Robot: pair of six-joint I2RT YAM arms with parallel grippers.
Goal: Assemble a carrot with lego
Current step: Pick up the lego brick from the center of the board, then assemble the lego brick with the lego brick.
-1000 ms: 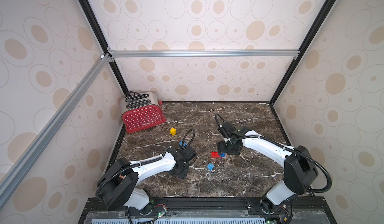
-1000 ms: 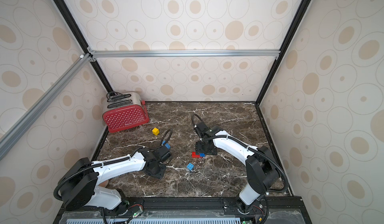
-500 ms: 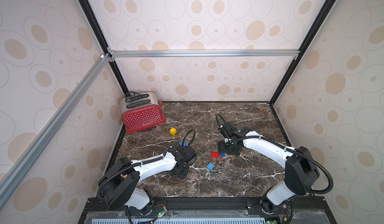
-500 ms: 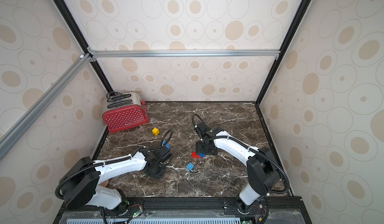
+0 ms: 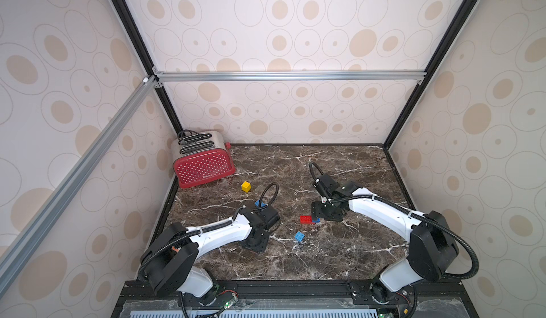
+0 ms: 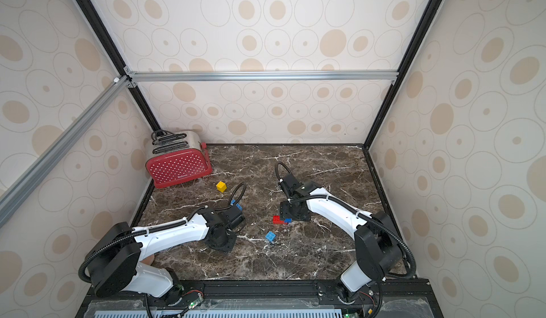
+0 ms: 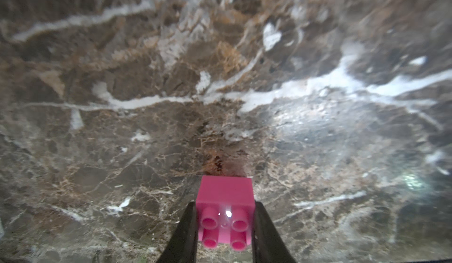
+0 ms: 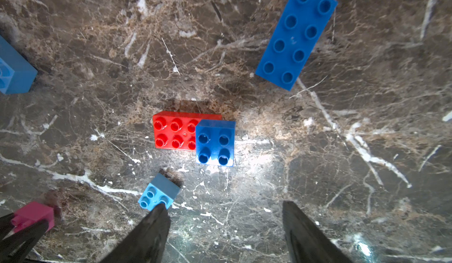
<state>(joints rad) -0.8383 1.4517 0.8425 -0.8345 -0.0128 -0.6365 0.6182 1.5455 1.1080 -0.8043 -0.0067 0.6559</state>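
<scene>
Our left gripper (image 7: 225, 209) pinches the pink brick (image 7: 226, 195). Our right gripper (image 8: 225, 206) hangs spread, the red brick (image 8: 171, 132) just ahead.

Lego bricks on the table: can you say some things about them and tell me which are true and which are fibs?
The left pincer is shut on the pink brick. True.
The right pincer holds the light blue brick. False: it is open with nothing between its jaws; that brick lies on the table.
A small blue brick sits on one end of the red brick. True.
The yellow brick is stacked on the red brick. False: it lies alone, near the toaster.
</scene>
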